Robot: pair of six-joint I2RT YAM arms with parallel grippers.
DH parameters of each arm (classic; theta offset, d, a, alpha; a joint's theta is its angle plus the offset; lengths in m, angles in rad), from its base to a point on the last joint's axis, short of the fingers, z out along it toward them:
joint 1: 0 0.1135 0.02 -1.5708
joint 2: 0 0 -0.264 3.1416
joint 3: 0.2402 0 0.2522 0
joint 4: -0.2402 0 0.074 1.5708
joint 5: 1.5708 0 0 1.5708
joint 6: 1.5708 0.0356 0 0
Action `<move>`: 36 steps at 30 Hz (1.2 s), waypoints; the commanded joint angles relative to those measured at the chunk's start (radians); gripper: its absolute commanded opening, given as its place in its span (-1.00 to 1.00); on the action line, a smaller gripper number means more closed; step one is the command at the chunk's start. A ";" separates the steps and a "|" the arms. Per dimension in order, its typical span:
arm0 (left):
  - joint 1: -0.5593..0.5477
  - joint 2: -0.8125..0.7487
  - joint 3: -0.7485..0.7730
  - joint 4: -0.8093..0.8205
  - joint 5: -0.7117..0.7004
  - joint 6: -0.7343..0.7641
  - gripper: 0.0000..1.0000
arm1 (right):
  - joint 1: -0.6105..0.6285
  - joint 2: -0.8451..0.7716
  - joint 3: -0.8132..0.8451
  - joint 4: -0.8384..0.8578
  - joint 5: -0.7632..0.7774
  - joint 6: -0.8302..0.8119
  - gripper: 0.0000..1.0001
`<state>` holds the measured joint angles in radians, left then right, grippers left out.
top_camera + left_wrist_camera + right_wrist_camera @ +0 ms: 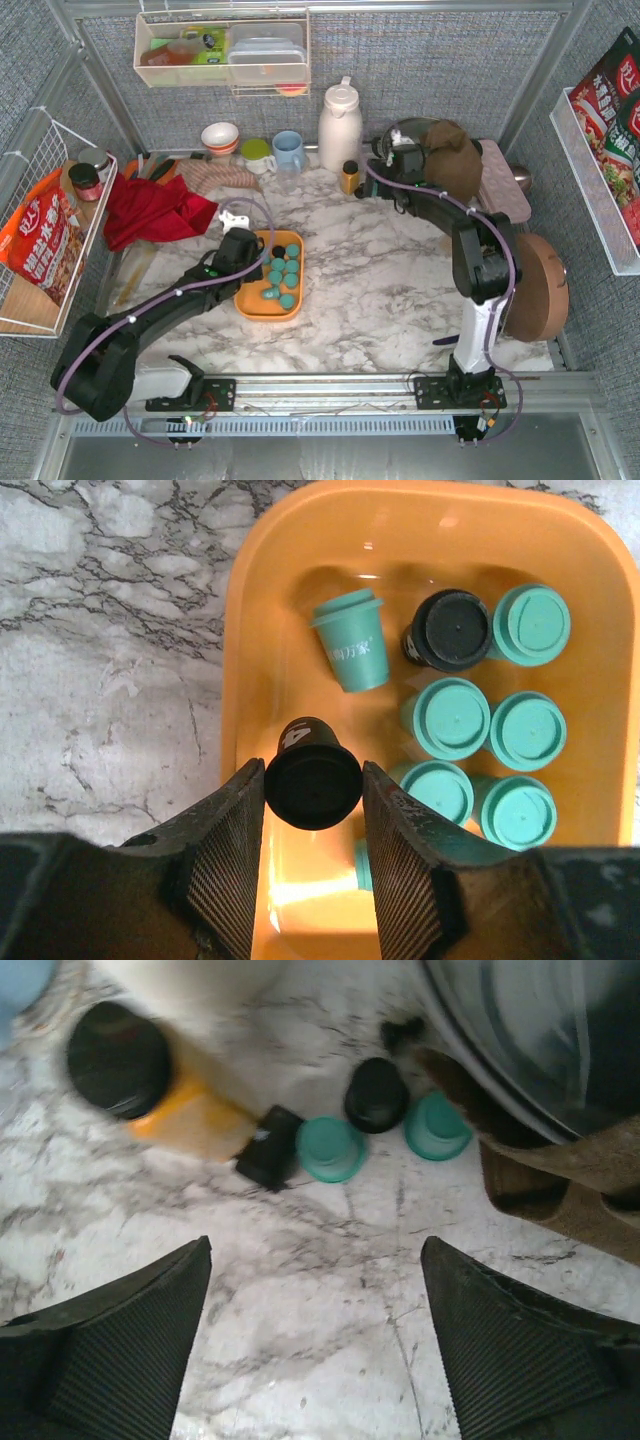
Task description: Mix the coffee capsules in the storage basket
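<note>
The orange-yellow storage basket (pixel 262 312) lies left of centre on the marble table. It holds several teal coffee capsules (pixel 283 272) and one black capsule (pixel 452 630); two teal capsules lie on their sides. My left gripper (pixel 313 780) hangs over the basket's left part (pixel 240 630), shut on a black capsule (pixel 313 785) held above the floor. My right gripper (pixel 315 1260) is open and empty over bare marble at the back (pixel 380 172). Beyond it, loose on the table, are two teal capsules (pixel 330 1148), (pixel 437 1125) and two black ones (pixel 376 1093), (pixel 268 1146).
An amber bottle with a black cap (pixel 118 1058) stands left of the loose capsules. A brown bag (pixel 455 155), a white thermos (pixel 340 125) and a blue mug (pixel 288 150) line the back. A red cloth (pixel 150 210) lies at left, a round wooden board (pixel 540 285) at right.
</note>
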<state>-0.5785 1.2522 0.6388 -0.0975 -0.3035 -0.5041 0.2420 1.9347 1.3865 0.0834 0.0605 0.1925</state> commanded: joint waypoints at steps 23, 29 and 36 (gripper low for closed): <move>0.035 -0.054 0.039 0.092 0.074 0.032 0.31 | -0.059 0.357 0.350 -0.159 -0.006 0.206 0.24; 0.035 -0.239 -0.044 0.200 0.133 0.051 0.31 | -0.048 0.364 0.379 -0.180 0.016 0.189 0.17; 0.035 -0.334 -0.075 0.201 0.146 0.047 0.31 | -0.049 0.381 0.424 -0.230 0.033 0.163 -0.15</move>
<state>-0.5430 0.9413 0.5728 0.0673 -0.1802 -0.4637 0.1932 2.3123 1.7920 -0.1131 0.0708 0.3805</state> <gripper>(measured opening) 0.655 0.424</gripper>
